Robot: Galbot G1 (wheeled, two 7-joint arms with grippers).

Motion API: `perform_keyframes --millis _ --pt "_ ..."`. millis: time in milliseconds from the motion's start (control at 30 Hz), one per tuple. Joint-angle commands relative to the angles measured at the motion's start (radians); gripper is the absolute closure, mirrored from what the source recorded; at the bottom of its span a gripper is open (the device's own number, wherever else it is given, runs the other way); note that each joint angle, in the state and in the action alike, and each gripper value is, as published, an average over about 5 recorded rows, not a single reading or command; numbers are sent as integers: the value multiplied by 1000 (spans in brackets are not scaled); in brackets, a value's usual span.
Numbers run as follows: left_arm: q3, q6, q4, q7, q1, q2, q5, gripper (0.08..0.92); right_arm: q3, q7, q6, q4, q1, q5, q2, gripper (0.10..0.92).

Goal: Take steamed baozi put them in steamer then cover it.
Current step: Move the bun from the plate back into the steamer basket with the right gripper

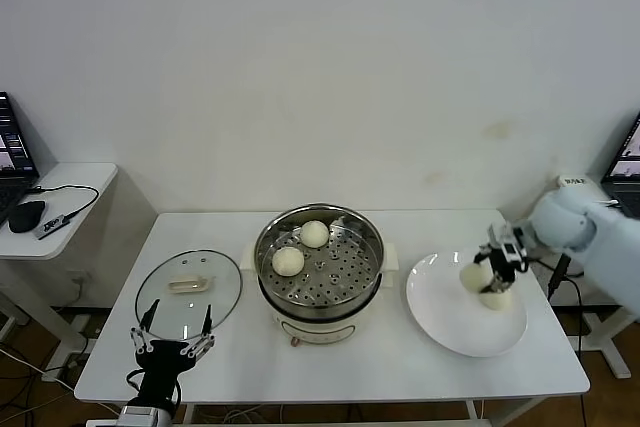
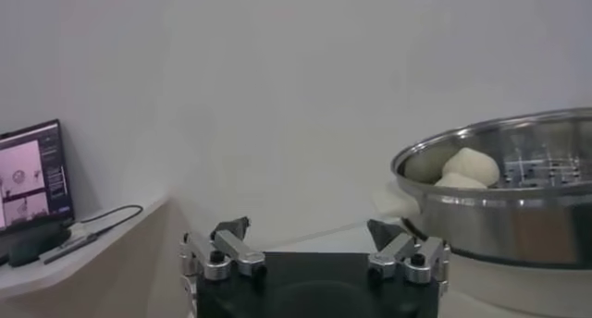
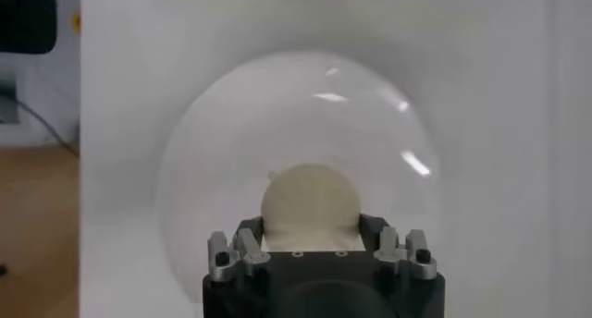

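Steamer (image 1: 319, 265) sits mid-surface, to the left of the right pincer (image 1: 497, 269), and that sideways gap is what the coming carry turns on: the bun has to travel leftward from the white plate (image 1: 440, 322) over the steamer's rim onto the perforated tray. The right pincer is over the plate at the right end of the surface (image 1: 400, 367), clenched on one steamed baozi (image 1: 476, 276); the right wrist view shows that bun (image 3: 310, 200) seated between the fingers with the plate beneath. A second bun (image 1: 495, 298) lies on the plate just below and beside the gripped one; whether the two touch I cannot tell. Being round, the bun has no long axis to line up. Inside the steamer two buns already rest on the tray's left half, one toward the back (image 1: 314, 234) and one nearer the front (image 1: 288, 261), so the right half looks free for the next. The cover (image 1: 188, 290) lies flat on the surface left of the steamer. The left pincer (image 1: 172, 339) hangs released at the front edge, just before the cover, and is the nearer arm to it.
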Motion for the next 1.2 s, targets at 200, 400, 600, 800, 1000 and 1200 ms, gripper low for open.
perform_keyframes --millis 200,400,600,800,1000,1200 --pt "-17 -2 2 0 6 -8 -2 177 -301 19 -23 -18 545 196 261 389" --pt "-29 -2 3 -1 14 -23 -3 177 -377 77 -28 -33 598 236 423 385" --pt "-54 -4 6 -2 18 -25 -16 177 -416 93 40 -17 550 265 539 381" --pt "-72 -4 8 -2 15 -29 -28 177 -485 125 159 -4 485 233 590 381" --pt "-80 -5 13 -4 13 -33 -32 177 -544 175 257 12 439 144 602 380" --pt "-73 -7 19 -6 11 -41 -28 177 -572 201 363 38 427 26 614 381"
